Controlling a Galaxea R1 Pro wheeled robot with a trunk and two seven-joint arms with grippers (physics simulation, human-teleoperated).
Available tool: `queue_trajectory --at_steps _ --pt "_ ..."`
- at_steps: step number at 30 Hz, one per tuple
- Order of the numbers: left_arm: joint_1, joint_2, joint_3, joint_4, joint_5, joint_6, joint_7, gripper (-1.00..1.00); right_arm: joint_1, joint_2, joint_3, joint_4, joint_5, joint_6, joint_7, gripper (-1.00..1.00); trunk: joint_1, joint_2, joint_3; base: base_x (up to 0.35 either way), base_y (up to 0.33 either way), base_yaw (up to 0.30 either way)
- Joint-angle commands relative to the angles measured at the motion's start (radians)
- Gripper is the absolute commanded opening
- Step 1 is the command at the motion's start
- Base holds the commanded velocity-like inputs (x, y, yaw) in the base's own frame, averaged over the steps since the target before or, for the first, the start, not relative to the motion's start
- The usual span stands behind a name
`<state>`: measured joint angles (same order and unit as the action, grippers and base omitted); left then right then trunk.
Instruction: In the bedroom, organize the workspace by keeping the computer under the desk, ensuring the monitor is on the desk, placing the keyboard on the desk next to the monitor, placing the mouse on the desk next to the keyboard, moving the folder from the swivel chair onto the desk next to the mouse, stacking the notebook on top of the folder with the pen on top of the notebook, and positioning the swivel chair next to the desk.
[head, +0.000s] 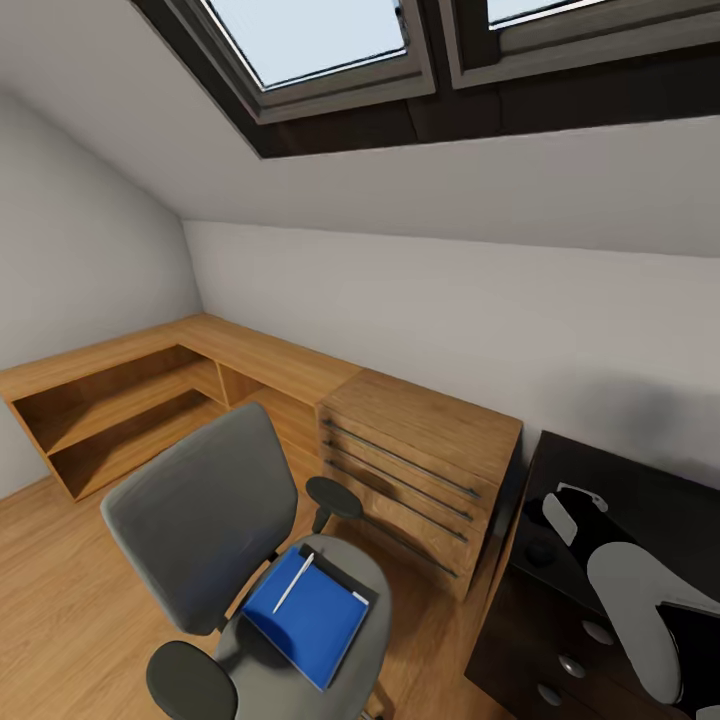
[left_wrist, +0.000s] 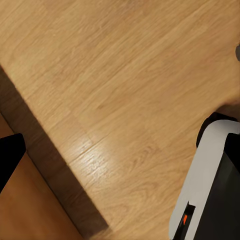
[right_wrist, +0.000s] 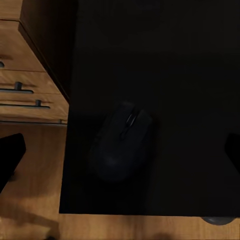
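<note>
Below the right gripper (right_wrist: 120, 150), whose black fingertips (right_wrist: 11, 155) stand wide apart and empty, a dark computer mouse (right_wrist: 120, 145) lies on the black desk top (right_wrist: 175, 75), hard to distinguish, perhaps untouched. Left gripper: state unclear.

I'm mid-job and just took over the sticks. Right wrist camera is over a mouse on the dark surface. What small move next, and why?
Probably lower the right gripper straight down toward the mouse. It lies between the fingertips seen at the frame edges, on the dark desk near its edge, and nothing is held yet. The blue folder with the pen waits on the swivel chair.
</note>
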<state>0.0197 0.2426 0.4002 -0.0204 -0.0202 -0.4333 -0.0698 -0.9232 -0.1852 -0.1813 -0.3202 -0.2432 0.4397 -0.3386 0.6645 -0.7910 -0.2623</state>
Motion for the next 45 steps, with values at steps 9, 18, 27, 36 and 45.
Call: queue_trajectory --at_steps 9,18,27,36,45 --pt "0.000 0.025 0.009 -0.001 -0.001 0.002 -0.008 1.00 0.000 0.000 -0.003 -0.002 -0.028 -0.042 -0.005 1.00 0.035 -0.064 -0.029 0.000 0.000 0.000" --pt "0.000 0.026 0.009 -0.001 -0.001 0.001 -0.008 1.00 0.000 0.002 -0.005 -0.002 -0.030 -0.057 -0.007 1.00 0.069 -0.127 -0.058 0.000 0.000 0.000" --pt "0.000 0.025 0.009 -0.001 -0.001 0.001 -0.008 1.00 0.000 0.004 -0.013 0.001 -0.033 -0.051 -0.014 1.00 0.104 -0.190 -0.086 0.000 0.000 0.000" --pt "0.000 0.022 0.010 -0.001 -0.001 0.001 -0.008 1.00 0.000 0.010 -0.088 0.010 -0.068 0.021 -0.106 1.00 0.138 -0.253 -0.114 0.000 0.000 0.000" --pt "0.000 0.004 0.010 -0.001 -0.003 0.001 -0.008 1.00 0.000 0.013 -0.101 0.013 -0.073 0.019 -0.120 1.00 0.173 -0.316 -0.142 0.000 0.000 0.000"
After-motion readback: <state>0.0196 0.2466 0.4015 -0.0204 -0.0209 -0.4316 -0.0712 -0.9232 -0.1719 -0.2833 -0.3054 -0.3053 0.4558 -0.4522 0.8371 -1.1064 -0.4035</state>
